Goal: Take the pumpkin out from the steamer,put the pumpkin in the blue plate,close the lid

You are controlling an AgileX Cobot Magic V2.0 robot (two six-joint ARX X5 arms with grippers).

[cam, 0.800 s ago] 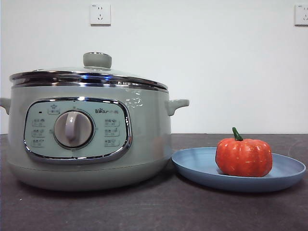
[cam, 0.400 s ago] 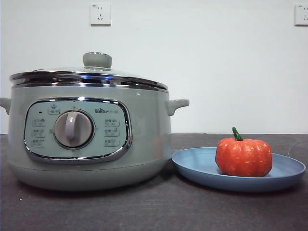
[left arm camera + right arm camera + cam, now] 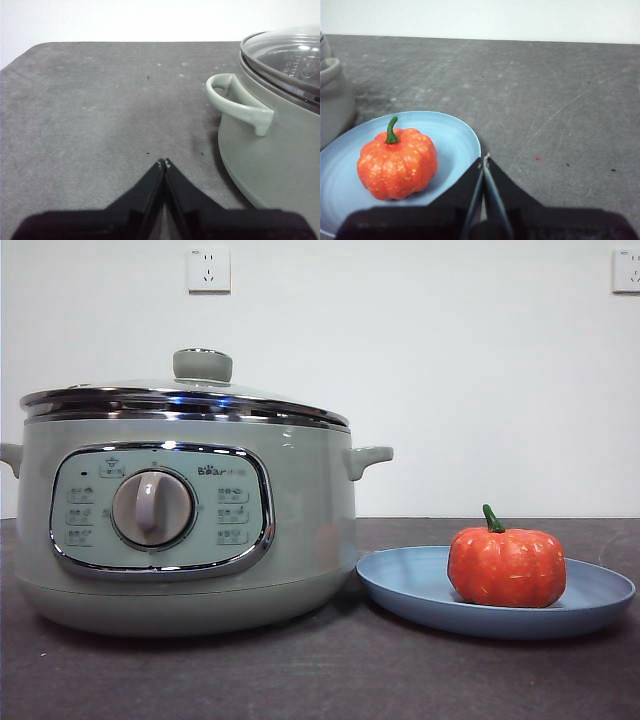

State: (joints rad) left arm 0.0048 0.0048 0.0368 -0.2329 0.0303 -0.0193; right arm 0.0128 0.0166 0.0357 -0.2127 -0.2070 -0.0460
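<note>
Pumpkin (image 3: 506,567) upright on plate (image 3: 400,585), just beside steamer (image 3: 300,530) with lid (image 3: 185,397) on. Left tool (image 3: 164,163) closed, empty, near steamer's handle. Right tool (image 3: 484,159) closed, empty, at plate's rim.

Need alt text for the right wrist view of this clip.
An orange pumpkin sits upright on the blue plate, free of the right gripper, whose black fingers are shut beside it. The steamer shows at the frame's edge.

table (image 3: 300,680): dark grey | wall sockets (image 3: 208,269): two, white, on wall
</note>
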